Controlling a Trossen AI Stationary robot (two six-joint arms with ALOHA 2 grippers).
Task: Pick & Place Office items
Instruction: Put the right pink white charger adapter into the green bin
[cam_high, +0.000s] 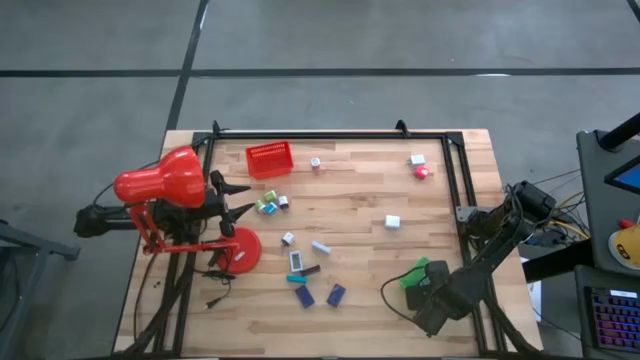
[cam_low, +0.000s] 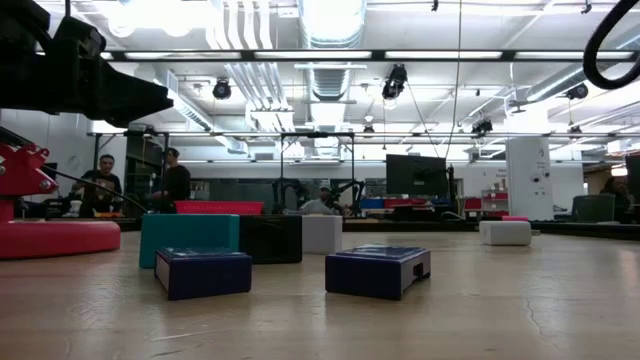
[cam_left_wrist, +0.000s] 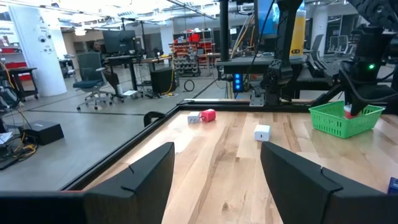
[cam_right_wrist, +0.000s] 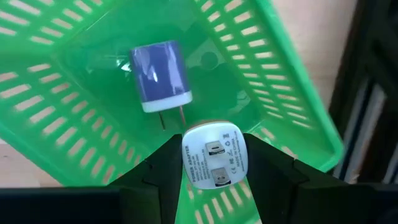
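A green plastic tray (cam_right_wrist: 74, 112) stands near the table's near right corner (cam_high: 418, 272). A blue-and-white plug adapter (cam_right_wrist: 158, 74) lies on its floor. My right gripper (cam_right_wrist: 214, 168) hangs over the tray, pointing down, shut on a white plug adapter (cam_right_wrist: 214, 157). My left gripper (cam_left_wrist: 217, 180) waits at the table's left side (cam_high: 238, 200), level, open, with nothing between its fingers. Several small office items lie mid-table: navy blocks (cam_low: 203, 272) (cam_low: 378, 270), a teal block (cam_low: 188, 235) and white blocks (cam_high: 393, 222). My right gripper pinches the white adapter between its two fingers, by two opposite sides (cam_right_wrist: 186, 163). The fingers come from above, pointing down. The adapter's labelled face with the socket is turned up toward the wrist. It hangs over the tray's floor, beside the blue adapter's prongs.
A red tray (cam_high: 269, 160) stands at the far left of the tabletop. A big red desk lamp (cam_high: 160, 185) stands at the left edge, its round base (cam_high: 240, 250) on the table. More small pieces (cam_high: 417, 160) lie at the far right. A black frame borders the table.
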